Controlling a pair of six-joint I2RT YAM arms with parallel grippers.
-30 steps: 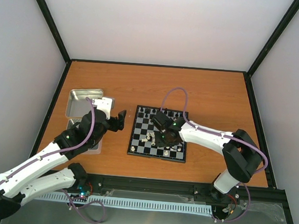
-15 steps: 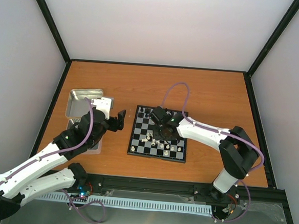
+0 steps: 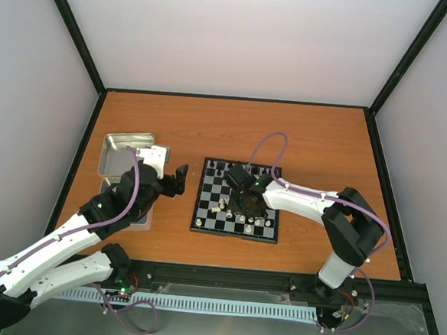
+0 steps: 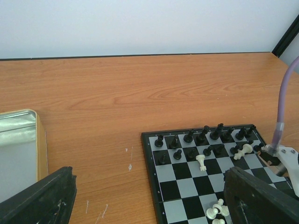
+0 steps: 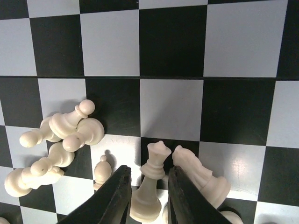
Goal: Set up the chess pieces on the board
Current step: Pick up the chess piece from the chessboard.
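Barely any change over the last second; the right arm's elbow has swung a little leftward and its wrist has shuffled over the middle of the board [image 3: 211, 191], ending close to where it began; the left arm has not moved.

Right gripper [image 5: 149, 170]: fingers drawn narrow, one on each side of a crowned white piece [image 5: 148, 191], close against it; it looks gripped, though I cannot tell whether its base is still on its square.

Left gripper [image 3: 180, 178]: fingers wide, holding nothing; it hangs over the bench [image 3: 173, 126] between the metal tray [image 3: 111, 146] and the board's left edge.

Chess pieces: black pieces [image 4: 205, 137] stand along the far two rows, a stray white piece [image 4: 201, 161] in among them; a heap of white pieces [image 5: 65, 135] lies toppled near the centre; a white knight [image 5: 201, 179] is just beside the right fingers; a small white pawn [image 5: 102, 170] is upright by the left finger.

Judgement: the small shuffle reads as settling the grasp; white's rows are mostly unset, so the task is perhaps half done; next comes carrying this piece to the near side.
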